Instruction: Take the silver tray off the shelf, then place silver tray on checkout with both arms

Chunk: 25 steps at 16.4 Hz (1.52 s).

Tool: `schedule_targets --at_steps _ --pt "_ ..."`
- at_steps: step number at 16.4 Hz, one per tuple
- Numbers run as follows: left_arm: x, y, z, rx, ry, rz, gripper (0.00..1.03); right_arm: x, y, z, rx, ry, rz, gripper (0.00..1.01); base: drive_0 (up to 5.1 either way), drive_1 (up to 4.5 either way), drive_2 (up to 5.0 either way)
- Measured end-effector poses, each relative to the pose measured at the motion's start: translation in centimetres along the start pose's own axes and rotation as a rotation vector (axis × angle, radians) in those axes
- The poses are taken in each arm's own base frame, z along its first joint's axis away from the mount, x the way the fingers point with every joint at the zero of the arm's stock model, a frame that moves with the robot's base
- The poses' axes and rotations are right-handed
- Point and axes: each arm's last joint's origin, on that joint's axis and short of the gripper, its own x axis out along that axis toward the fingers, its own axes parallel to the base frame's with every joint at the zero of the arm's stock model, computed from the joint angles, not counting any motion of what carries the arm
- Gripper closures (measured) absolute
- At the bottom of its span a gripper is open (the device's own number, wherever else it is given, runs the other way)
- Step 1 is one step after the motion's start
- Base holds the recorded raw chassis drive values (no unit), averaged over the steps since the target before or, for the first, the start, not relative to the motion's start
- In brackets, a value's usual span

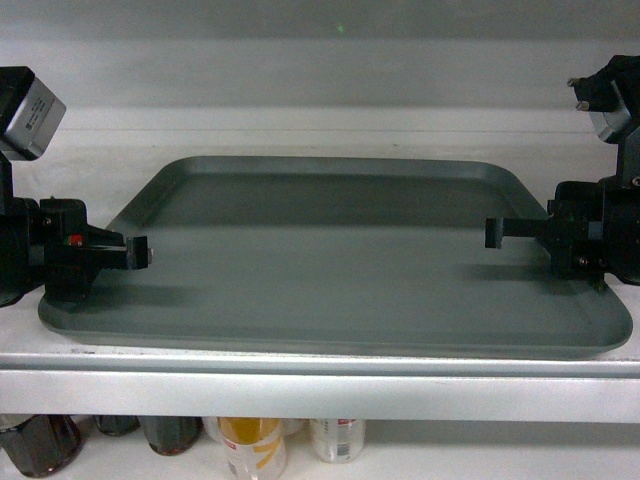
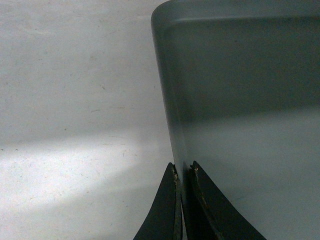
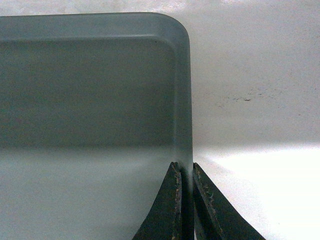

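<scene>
The silver tray (image 1: 330, 260) lies flat on the shelf (image 1: 320, 385), its near edge just behind the pale front lip. On the left, the left gripper (image 2: 182, 172) is clenched over the tray's left rim, one jaw outside on the white board, the other inside the tray. On the right, the right gripper (image 3: 185, 170) pinches the right rim the same way, just near of the far right corner. Bottles (image 1: 250, 445) stand on the level below.
</scene>
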Motion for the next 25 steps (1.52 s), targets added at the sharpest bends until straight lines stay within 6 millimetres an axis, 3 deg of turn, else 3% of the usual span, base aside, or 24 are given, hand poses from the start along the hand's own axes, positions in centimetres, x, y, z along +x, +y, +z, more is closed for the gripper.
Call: schedule_targets --at_steps 4,7,8,15,25 --pt "-0.6 -0.8 0.4 -0.001 -0.002 -0.003 0.99 -0.4 -0.1 0.2 -0.003 -0.032 -0.012 0.98 0.0 0.0 0.0" --pt "-3.5 -1.9 4.1 0.005 -0.087 -0.013 0.99 -4.1 -0.6 3.6 -0.018 -0.163 -0.019 0.98 0.0 0.0 0.0" --pt "-3.7 -1.9 4.3 0.005 -0.092 -0.014 0.99 -4.2 -0.5 3.7 -0.022 -0.169 -0.019 0.98 0.0 0.0 0.0" --pt "-4.0 -2.0 3.7 -0.023 0.015 -0.008 0.99 -4.7 -0.5 3.8 -0.071 -0.063 -0.016 0.98 0.0 0.0 0.0" --pt "-4.2 -2.3 3.9 -0.03 0.018 -0.006 0.99 -4.6 -0.7 3.9 -0.076 -0.05 -0.016 0.98 0.0 0.0 0.0"
